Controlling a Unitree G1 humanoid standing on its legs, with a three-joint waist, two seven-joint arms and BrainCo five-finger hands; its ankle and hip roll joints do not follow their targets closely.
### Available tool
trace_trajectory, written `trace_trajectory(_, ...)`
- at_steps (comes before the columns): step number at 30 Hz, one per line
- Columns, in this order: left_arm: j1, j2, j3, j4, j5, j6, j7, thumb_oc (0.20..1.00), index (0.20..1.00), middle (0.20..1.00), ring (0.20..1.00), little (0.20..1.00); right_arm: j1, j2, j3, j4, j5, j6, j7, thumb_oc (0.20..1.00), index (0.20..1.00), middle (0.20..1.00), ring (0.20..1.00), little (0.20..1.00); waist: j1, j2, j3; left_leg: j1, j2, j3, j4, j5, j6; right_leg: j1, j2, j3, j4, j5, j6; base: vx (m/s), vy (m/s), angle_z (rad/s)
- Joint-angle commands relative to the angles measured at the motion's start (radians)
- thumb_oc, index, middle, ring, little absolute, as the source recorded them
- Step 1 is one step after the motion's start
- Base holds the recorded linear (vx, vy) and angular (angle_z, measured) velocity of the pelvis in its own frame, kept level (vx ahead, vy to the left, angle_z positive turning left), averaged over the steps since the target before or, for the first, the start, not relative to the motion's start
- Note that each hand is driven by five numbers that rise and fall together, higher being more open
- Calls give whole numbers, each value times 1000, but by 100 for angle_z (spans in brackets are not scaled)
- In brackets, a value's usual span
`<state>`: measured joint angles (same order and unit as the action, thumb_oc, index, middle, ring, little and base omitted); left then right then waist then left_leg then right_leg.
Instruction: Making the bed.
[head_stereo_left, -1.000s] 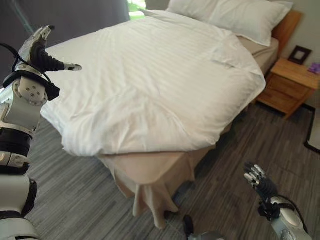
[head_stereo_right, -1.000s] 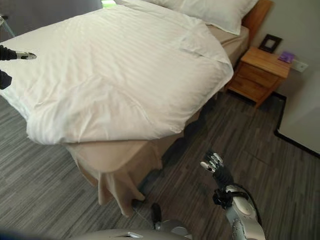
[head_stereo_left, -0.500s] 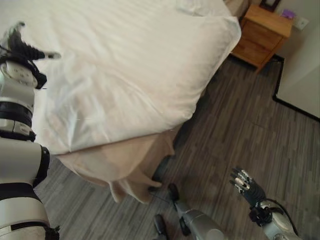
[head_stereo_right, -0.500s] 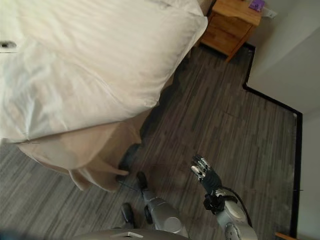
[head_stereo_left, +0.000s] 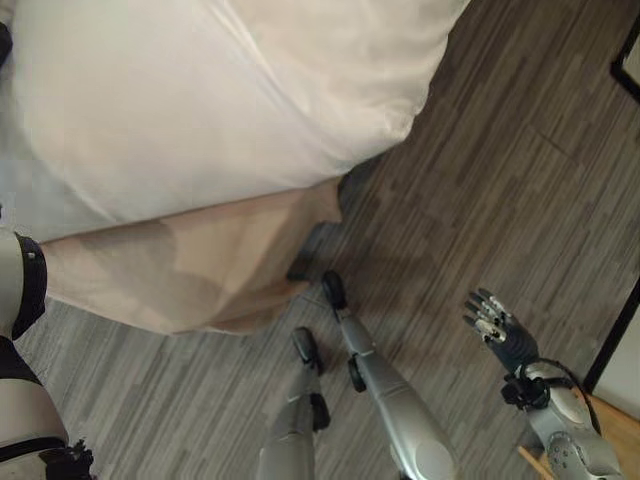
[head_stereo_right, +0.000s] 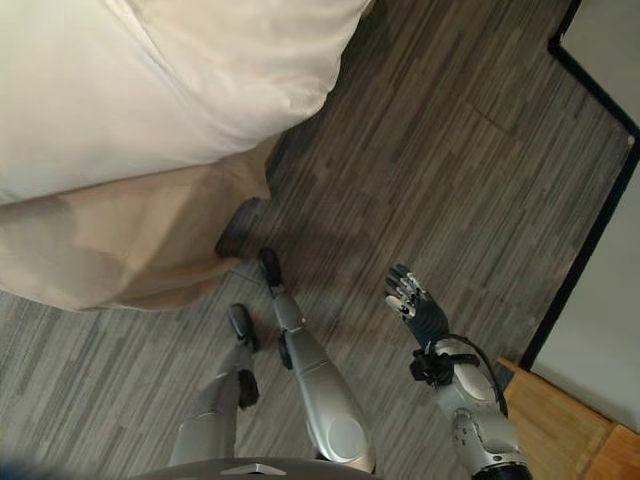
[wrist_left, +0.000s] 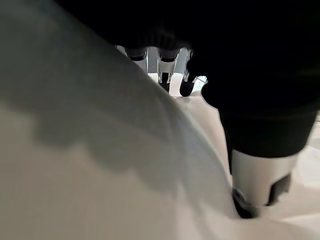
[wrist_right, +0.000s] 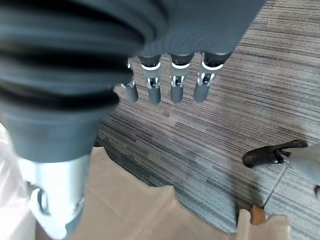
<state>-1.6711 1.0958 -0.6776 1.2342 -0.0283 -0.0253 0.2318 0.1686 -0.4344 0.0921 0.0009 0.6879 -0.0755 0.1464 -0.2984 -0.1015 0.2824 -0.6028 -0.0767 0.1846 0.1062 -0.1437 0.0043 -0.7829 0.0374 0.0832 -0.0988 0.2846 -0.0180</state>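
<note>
Right wrist view looks along the right hand (wrist_right: 170, 80), whose fingers hang straight and relaxed over grey wood-plank flooring (wrist_right: 260, 100), grasping nothing. In the head views the same hand (head_stereo_left: 497, 330) sits low on the robot's right, raised over bare floor and well apart from the bed.

Just beyond the near stretch of floor, the beige bed skirt (head_stereo_left: 190, 270) drapes down at the bed's corner, loosely bunched, its hem reaching the planks; its folds also show under the right hand (wrist_right: 140, 210).

Above the skirt, the white duvet (head_stereo_left: 220, 100) overhangs the mattress edge, its surface lightly creased, and takes up the far left of the head views.

Left wrist view shows the left hand (wrist_left: 165, 70) right at the duvet (wrist_left: 90, 165), the thumb tip resting on the cloth and the fingers extended past a rise in the fabric, not curled round it.

At the right edge, a black baseboard (head_stereo_right: 590, 230) borders a pale wall, with a piece of light wooden furniture (head_stereo_right: 560, 420) in the lower right corner.
</note>
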Motion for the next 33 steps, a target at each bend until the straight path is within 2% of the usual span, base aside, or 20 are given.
trace_trajectory(1,-27,56,-49,47,-21,9,2,1000,1000,1000,1000,1000,-19,5,-53,-22,40,-52,-13,1000,1000,1000,1000,1000,23,40,6,51,74,34,-193,186,-5,150,8,-73,12,-131,121,0,0,0)
trace_trajectory(3,54,35,18,85,-60,20,-47,1000,1000,1000,1000,1000,-19,16,-54,-23,44,-49,-20,1000,1000,1000,1000,1000,23,43,14,38,72,29,-193,185,-4,136,8,-75,12,-131,121,0,0,0)
trace_trajectory(5,79,27,38,97,-64,25,-65,1000,1000,1000,1000,1000,-15,20,-53,-24,43,-44,-18,1000,1000,1000,1000,1000,23,43,16,37,70,26,-193,185,-4,135,8,-75,12,-132,121,0,0,0)
trace_trajectory(6,90,20,40,97,-54,28,-78,667,667,667,667,667,-13,20,-52,-22,40,-40,-17,1000,1000,1000,1000,1000,23,44,16,36,70,26,-193,184,-4,134,7,-75,12,-132,121,0,0,0)
trace_trajectory(7,92,15,37,96,-48,27,-85,200,200,200,200,200,-14,20,-51,-20,39,-37,-17,1000,1000,1000,1000,1000,23,45,17,37,68,26,-193,183,-4,134,7,-74,12,-132,120,8,17,8)
trace_trajectory(10,95,1,24,82,-41,21,-100,200,200,200,200,200,-13,16,-47,-14,43,-30,-6,1000,1000,1000,1000,1000,22,44,13,43,68,23,-193,179,-4,139,8,-72,12,-134,119,0,6,8)
trace_trajectory(14,89,-19,-48,3,27,-3,-112,200,200,200,200,200,-12,2,-36,-6,43,-26,11,1000,1000,1000,1000,1000,25,51,8,69,65,22,-193,174,-5,162,6,-74,12,-138,120,-10,12,-19)
trace_trajectory(16,185,-30,-69,-64,110,-13,-172,200,200,200,200,200,-23,-8,-27,9,33,-20,17,1000,1000,1000,1000,1000,40,64,8,113,60,22,-193,166,-6,207,2,-78,12,-148,119,-10,37,13)
trace_trajectory(19,389,-26,-35,-251,255,3,-224,200,200,200,200,200,-35,-17,-44,22,18,-23,14,1000,1000,1000,1000,1000,69,81,21,185,53,14,-193,151,-8,282,-3,-88,12,-162,119,-4,25,-20)
trace_trajectory(20,397,-25,-27,-255,256,4,-224,200,200,200,200,200,-34,-20,-42,22,18,-23,14,1000,1000,1000,1000,1000,67,83,18,183,52,16,-193,153,-7,280,-4,-87,12,-162,119,0,0,0)
trace_trajectory(21,541,-9,14,-444,328,20,-264,200,200,200,200,200,-40,-20,-71,59,6,-21,12,1000,1000,1000,1000,1000,91,88,13,222,48,10,-193,142,-5,324,-8,-94,12,-170,115,6,19,4)
trace_trajectory(23,800,9,98,-601,414,27,-359,200,200,200,200,200,-33,-12,-110,79,-10,-18,9,1000,1000,1000,1000,1000,116,92,11,274,49,10,-193,130,-3,373,-13,-101,12,-187,111,5,14,2)
trace_trajectory(24,824,11,121,-613,418,30,-363,200,200,200,200,200,-31,-19,-105,77,-10,-18,9,1000,1000,1000,1000,1000,112,95,12,280,49,12,-193,128,-3,379,-12,-99,12,-188,111,10,19,6)
trace_trajectory(25,995,13,204,-703,431,26,-416,200,200,200,200,200,-23,-19,-128,79,-18,-12,4,1000,1000,1000,1000,1000,124,100,9,311,49,11,-193,121,-2,410,-13,-100,12,-197,108,23,38,7)
trace_trajectory(26,1251,10,322,-842,429,18,-492,200,200,200,200,200,11,-4,-172,77,-28,4,19,1000,1000,1000,1000,1000,152,108,-8,344,48,10,-193,111,1,447,-17,-106,12,-213,101,25,39,2)
trace_trajectory(27,1284,10,350,-859,432,21,-498,200,200,200,200,200,14,-10,-165,74,-28,5,20,1000,1000,1000,1000,1000,145,110,-8,349,49,12,-193,109,1,452,-16,-105,12,-214,101,28,44,1)
trace_trajectory(28,1435,-20,405,-896,457,7,-530,200,200,200,200,200,23,-18,-174,80,-46,5,26,1000,1000,1000,1000,1000,150,117,-15,378,48,10,-193,103,2,479,-16,-103,12,-224,98,26,27,4)
trace_trajectory(30,1612,-81,454,-948,496,-9,-568,200,200,200,200,200,36,-22,-189,75,-62,13,41,1000,1000,1000,1000,1000,159,125,-37,416,46,10,-193,92,6,516,-15,-104,12,-237,92,21,33,10)
trace_trajectory(32,1747,-154,480,-968,491,-27,-586,200,200,200,200,200,41,-25,-206,73,-70,12,49,1000,1000,1000,1000,1000,174,134,-59,450,45,6,-193,86,11,551,-15,-103,12,-249,90,0,0,0)
trace_trajectory(33,1885,-219,491,-963,460,-43,-624,200,200,200,200,200,47,-25,-221,69,-68,15,58,1000,1000,1000,1000,1000,186,141,-81,484,43,3,-193,82,16,586,-14,-105,12,-259,86,19,20,4)
